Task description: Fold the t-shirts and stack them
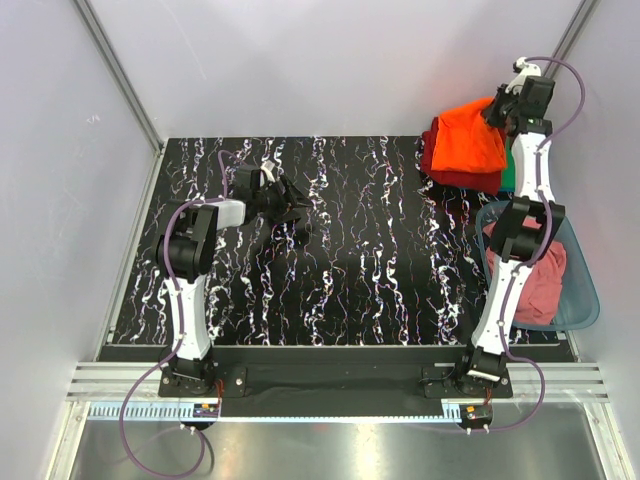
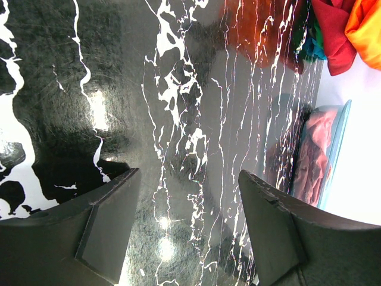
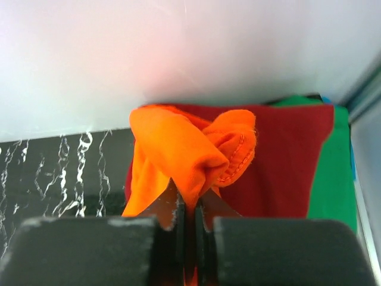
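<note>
Left pincer (image 2: 187, 199) gapes; right pincer (image 3: 189, 210) (arm outstretched) is clamped tight.

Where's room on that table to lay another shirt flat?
The table is bare between the left gripper and the tub. The far right corner is crowded: the right gripper pinches the orange shirt over the dark red shirt.

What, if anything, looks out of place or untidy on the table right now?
The orange t-shirt is bunched and draped askew over the folded dark red shirt and green shirt, pinched by the shut jaws of the right gripper. A salmon-pink shirt lies crumpled, unfolded, in the blue tub.
</note>
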{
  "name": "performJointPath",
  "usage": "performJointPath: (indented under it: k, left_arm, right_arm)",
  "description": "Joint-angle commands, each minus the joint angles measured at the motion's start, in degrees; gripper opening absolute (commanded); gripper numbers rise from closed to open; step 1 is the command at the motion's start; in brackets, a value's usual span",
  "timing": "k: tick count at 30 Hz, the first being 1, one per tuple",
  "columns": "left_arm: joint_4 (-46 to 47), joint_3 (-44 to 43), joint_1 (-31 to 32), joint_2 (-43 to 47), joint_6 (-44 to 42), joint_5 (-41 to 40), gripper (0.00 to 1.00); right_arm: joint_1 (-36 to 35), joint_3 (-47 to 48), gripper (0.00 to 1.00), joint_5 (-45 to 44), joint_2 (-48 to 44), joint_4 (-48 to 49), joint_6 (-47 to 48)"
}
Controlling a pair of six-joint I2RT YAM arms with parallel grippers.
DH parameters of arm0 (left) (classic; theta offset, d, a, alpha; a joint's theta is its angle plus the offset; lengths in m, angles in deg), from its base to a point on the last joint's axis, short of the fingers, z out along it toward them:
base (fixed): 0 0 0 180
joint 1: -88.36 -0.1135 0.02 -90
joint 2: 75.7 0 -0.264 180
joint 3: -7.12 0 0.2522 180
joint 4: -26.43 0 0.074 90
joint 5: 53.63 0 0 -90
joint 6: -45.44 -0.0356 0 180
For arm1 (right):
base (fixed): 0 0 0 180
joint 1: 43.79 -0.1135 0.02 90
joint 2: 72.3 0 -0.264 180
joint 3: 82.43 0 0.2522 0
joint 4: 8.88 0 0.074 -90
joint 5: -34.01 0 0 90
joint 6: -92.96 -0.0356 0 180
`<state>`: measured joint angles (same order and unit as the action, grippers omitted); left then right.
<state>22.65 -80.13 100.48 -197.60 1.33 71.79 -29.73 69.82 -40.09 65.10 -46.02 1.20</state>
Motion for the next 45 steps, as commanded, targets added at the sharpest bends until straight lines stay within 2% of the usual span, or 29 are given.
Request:
performJointPath:
  k: [1, 3, 4, 5, 6, 9, 15, 19, 24, 28, 31, 32, 38, 45]
  left_arm:
    - [0.6, -1.8, 0.4, -0.9, -1.2, 0.6, 0.72]
    - [0.5, -1.9, 0.4, -1.0, -1.3, 0.8, 0.72]
    - [0.5, -2.0, 0.4, -1.1, -1.3, 0.8, 0.72]
    - [0.5, -2.0, 0.4, -1.0, -1.3, 0.8, 0.72]
    - [0.5, -2.1, 0.4, -1.1, -1.3, 0.8, 0.72]
    - [0.5, -2.0, 0.4, -1.0, -1.3, 0.9, 0.72]
    - [0.5, -1.7, 0.5, -0.7, -1.4, 0.6, 0.72]
    - [0.4, -1.7, 0.6, -0.6, -1.5, 0.5, 0.72]
    - [0.4, -1.6, 0.6, -0.5, -1.5, 0.4, 0.72]
    - [0.5, -1.5, 0.6, -0.3, -1.5, 0.4, 0.72]
    - [0.5, -1.4, 0.6, -0.3, -1.5, 0.4, 0.72]
    - [0.5, -1.5, 0.6, -0.3, -1.5, 0.5, 0.72]
    - [0.5, -1.7, 0.7, -0.3, -1.6, 0.8, 0.72]
    - [0.5, -1.7, 0.6, -0.3, -1.5, 1.0, 0.72]
  right_arm:
    - [0.8, 4.0, 0.13, 3.3, 4.9, 6.3, 0.5]
    - [0.9, 5.0, 0.46, -6.4, 6.5, 6.2, -0.4]
    - [1.0, 4.9, 0.87, -9.7, 7.4, 6.2, -1.3]
    - [1.2, 4.9, 0.95, -14.4, 8.0, 6.2, -1.8]
    - [1.4, 4.9, 1.0, -15.5, 8.3, 6.2, -2.2]
    - [1.9, 3.4, 1.0, -24.4, 7.0, 5.9, -4.6]
    - [1.9, -0.2, 1.0, -23.3, -0.1, 7.1, -8.9]
    - [1.8, -2.0, 1.0, -27.6, -5.5, 6.9, -11.1]
    - [1.4, -5.2, 1.0, -24.2, -8.6, 6.9, -13.0]
    - [-0.7, -3.9, 0.98, -20.6, -6.3, 6.9, -13.4]
    - [-2.3, -2.2, 0.96, -14.4, -3.3, 6.6, -14.5]
    - [-2.9, -0.1, 0.92, -13.2, -2.3, 6.0, -14.4]
    - [-8.9, 10.5, 0.87, -18.6, 5.9, 0.4, -9.0]
    - [-10.7, 14.9, 0.81, -23.2, 13.2, -0.4, -6.5]
